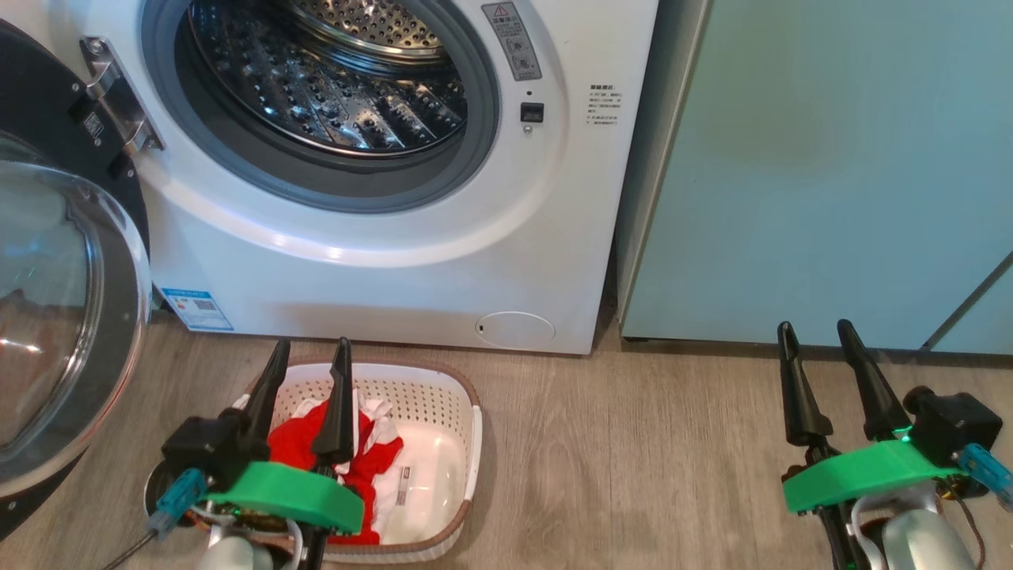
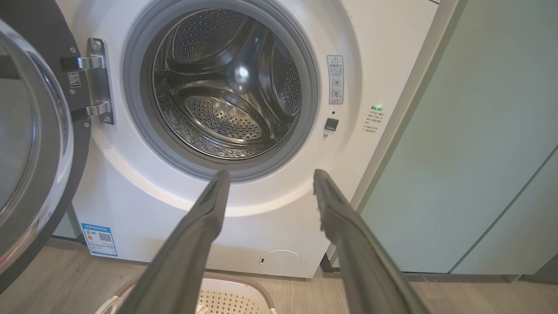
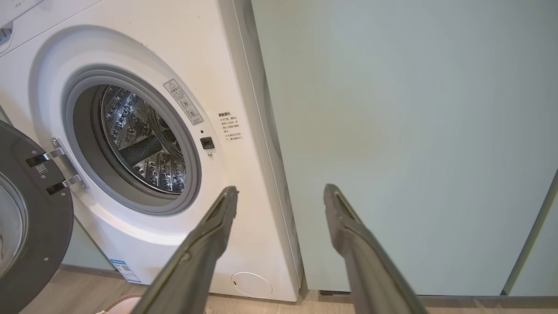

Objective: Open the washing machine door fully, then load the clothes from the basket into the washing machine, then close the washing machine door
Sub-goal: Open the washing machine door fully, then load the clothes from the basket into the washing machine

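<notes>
Mia: In the head view, where are the clothes?
Tom: In the basket, on the floor right in front of the washing machine. They fill the half of the basket on the machine's hinge side. The other half is bare.
Mia: Which way does the pile lie?
Tom: It looks longer than it is wide. Its long way runs from the machine's front out toward the robot. White bits show at the machine end.
Mia: Will they be hard to lift?
Tom: I think not. They look soft, light and floppy. Loose ends may hang down and drag on the basket rim. I would pinch the fat red middle, not a thin white edge.
Mia: And the claws?
Tom: The left claw is spread wide with nothing in it. It seems to hang over the pile. The right claw is spread wide too, with nothing in it. It is off past the machine's latch side, by the teal cabinet.
Mia: Now the left wrist view?
Tom: The washing machine door is swung wide off the hinge side. The shiny drum has no clothes in it yet. The basket's far rim peeks in below the machine's front, under the fingers.
Mia: And the right wrist view?
Tom: That claw points near the line where the machine meets the cabinet.
</notes>
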Robot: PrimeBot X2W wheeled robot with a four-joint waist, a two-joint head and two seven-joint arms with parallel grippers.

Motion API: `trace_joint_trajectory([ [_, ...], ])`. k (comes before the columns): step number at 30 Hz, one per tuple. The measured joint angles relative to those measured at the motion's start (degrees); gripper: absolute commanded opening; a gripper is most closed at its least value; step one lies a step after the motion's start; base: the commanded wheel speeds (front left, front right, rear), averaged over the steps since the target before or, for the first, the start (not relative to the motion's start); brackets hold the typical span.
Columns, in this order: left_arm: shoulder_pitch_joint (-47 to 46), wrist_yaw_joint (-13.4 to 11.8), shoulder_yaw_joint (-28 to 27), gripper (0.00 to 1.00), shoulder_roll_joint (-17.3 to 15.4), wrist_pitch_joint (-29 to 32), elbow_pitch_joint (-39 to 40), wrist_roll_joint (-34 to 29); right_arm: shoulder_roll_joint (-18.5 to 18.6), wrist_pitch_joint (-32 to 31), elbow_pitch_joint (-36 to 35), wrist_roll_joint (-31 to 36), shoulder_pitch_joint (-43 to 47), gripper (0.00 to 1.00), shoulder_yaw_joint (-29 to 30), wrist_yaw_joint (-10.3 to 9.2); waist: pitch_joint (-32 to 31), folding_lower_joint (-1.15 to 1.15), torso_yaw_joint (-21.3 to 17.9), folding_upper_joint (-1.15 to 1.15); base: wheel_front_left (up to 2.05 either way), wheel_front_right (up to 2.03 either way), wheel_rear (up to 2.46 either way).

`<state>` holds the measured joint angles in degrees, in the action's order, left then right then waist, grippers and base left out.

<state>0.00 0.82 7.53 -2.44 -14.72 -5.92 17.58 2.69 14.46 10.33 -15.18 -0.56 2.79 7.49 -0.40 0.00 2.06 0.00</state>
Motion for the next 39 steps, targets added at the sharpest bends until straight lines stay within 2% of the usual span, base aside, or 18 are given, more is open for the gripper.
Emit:
trace_joint_trajectory([
  [28, 0.0, -0.47, -0.07, 1.0, 0.0, 0.0, -1.34, 0.04, 0.0, 0.0, 0.01, -0.02, 0.01, 1.0, -0.14, 0.0, 0.4, 0.0, 0.68, 0.0, 0.0, 0.0, 0.0],
  [34, -0.13, -1.83, 0.65, 1.0, -0.01, 0.01, -7.72, -1.32, 0.0, 0.0, -0.35, -0.01, -0.04, 1.0, -0.44, 0.0, 2.77, 0.0, 0.36, 0.0, 0.0, 0.0, 0.0],
  [39, -3.63, -1.58, 1.83, 1.0, 0.03, 0.01, -14.72, -2.75, 0.0, 0.0, -1.12, 0.08, -1.52, 1.0, -1.27, 0.0, 7.11, 0.0, -0.15, 0.0, 0.0, 0.0, 0.0],
])
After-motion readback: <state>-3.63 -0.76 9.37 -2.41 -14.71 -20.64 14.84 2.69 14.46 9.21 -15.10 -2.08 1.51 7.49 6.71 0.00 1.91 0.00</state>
